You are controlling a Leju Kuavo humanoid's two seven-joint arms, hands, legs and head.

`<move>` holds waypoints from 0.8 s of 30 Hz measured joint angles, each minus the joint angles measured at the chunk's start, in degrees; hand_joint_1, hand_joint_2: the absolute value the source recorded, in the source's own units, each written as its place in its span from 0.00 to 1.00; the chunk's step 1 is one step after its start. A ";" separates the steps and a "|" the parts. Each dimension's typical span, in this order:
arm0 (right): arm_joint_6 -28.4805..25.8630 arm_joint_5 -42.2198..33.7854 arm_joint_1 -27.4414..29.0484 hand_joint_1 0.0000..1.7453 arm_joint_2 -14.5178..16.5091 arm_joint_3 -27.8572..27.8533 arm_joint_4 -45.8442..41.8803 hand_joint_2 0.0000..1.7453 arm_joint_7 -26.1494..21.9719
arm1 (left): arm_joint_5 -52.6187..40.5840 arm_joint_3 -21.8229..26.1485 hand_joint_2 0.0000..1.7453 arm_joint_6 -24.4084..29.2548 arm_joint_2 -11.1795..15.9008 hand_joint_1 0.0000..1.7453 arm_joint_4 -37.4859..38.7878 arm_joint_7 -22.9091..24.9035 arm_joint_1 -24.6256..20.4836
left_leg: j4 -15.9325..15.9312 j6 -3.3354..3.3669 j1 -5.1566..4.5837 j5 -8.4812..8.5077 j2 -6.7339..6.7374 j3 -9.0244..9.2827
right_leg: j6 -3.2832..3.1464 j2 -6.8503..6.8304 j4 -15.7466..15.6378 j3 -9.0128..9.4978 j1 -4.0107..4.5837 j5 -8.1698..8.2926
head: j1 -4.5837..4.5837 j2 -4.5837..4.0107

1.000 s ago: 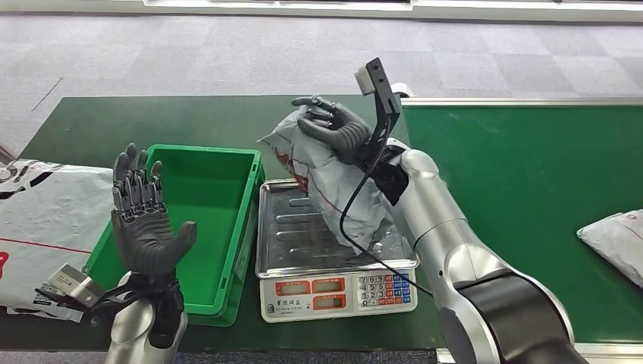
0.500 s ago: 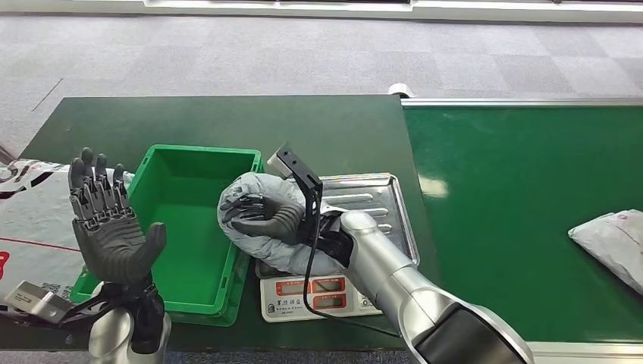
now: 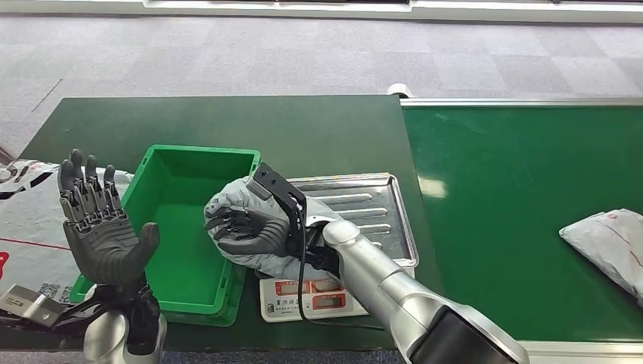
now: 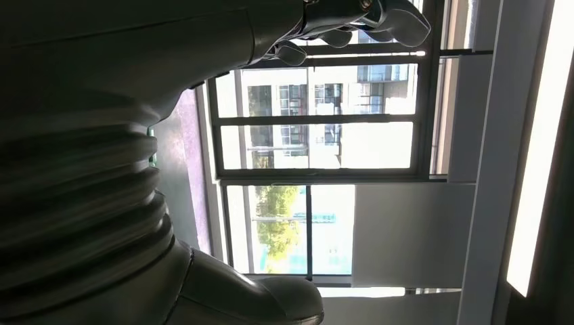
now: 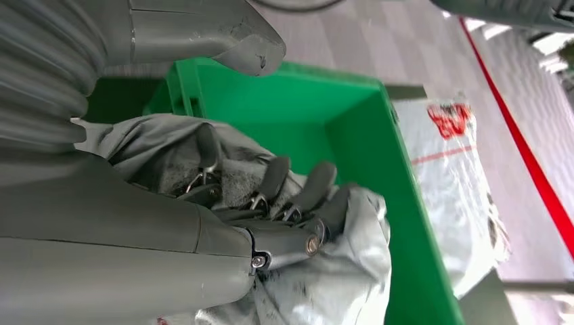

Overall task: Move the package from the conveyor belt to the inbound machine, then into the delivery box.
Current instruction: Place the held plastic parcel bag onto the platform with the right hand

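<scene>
The right hand (image 3: 246,227) clamps the crumpled grey plastic mailer package (image 3: 258,254) and has carried it further toward nine o'clock, across the steel-trayed weighing scale (image 3: 364,208) to the right rim of the green plastic delivery box (image 3: 189,220). At eight o'clock, the left hand (image 3: 102,235) stays raised, fingers spread, holding nothing.

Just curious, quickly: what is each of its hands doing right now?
Left hand: open, raised, holding nothing.
Right hand: gripping the grey package at the green box's edge.
</scene>
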 joint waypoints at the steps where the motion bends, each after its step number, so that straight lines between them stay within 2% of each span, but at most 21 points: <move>1: -1.78 1.65 -0.49 0.00 -0.16 0.00 -0.17 1.00 -0.87 | -0.04 0.14 1.00 0.11 -0.05 0.00 -0.29 0.01 0.31 | 0.00 0.00 0.00 0.00 0.01 0.00 | -0.01 0.00 0.00 0.00 0.00 0.01 | 0.00 0.00; 4: -5.15 4.82 -1.96 0.00 -0.83 0.00 -1.04 1.00 -1.66 | -0.10 0.68 1.00 0.31 -0.30 0.00 -1.30 0.02 1.37 | 0.00 0.00 0.00 0.01 0.03 0.00 | -0.02 -0.01 0.00 0.00 -0.01 0.03 | 0.00 0.00; 12: -6.41 7.73 -2.45 0.00 -1.68 0.00 -2.95 1.00 -1.74 | -0.46 1.22 1.00 0.32 -0.72 0.00 -2.42 0.03 2.02 | 0.00 0.00 0.00 0.01 0.03 0.00 | -0.02 -0.01 0.00 0.00 0.00 0.04 | -0.01 0.00; 17: -10.70 17.57 -2.01 0.00 -3.22 -1.88 -7.16 1.00 -2.69 | -2.23 1.83 1.00 -0.33 -1.02 0.00 -3.05 0.17 2.28 | 0.00 -0.01 0.00 0.02 0.02 0.00 | -0.02 -0.01 0.00 -0.01 0.00 0.04 | -0.01 0.00; 21: -13.21 27.44 0.00 0.00 -5.33 -7.21 -15.16 0.00 -0.61 | -3.58 2.26 1.00 -0.19 -1.05 0.00 -3.83 0.16 2.65 | 0.01 -0.01 0.00 0.02 0.02 0.00 | -0.01 -0.01 0.00 -0.01 -0.02 0.04 | 0.00 0.00; 24: -13.83 33.07 2.49 0.00 -6.79 -12.38 -23.16 0.00 0.66 | -4.09 2.39 1.00 0.18 -1.04 0.00 -4.45 0.23 2.96 | 0.01 0.00 -0.01 0.01 0.01 -0.01 | -0.01 -0.02 -0.01 -0.01 -0.03 0.04 | 0.00 0.00</move>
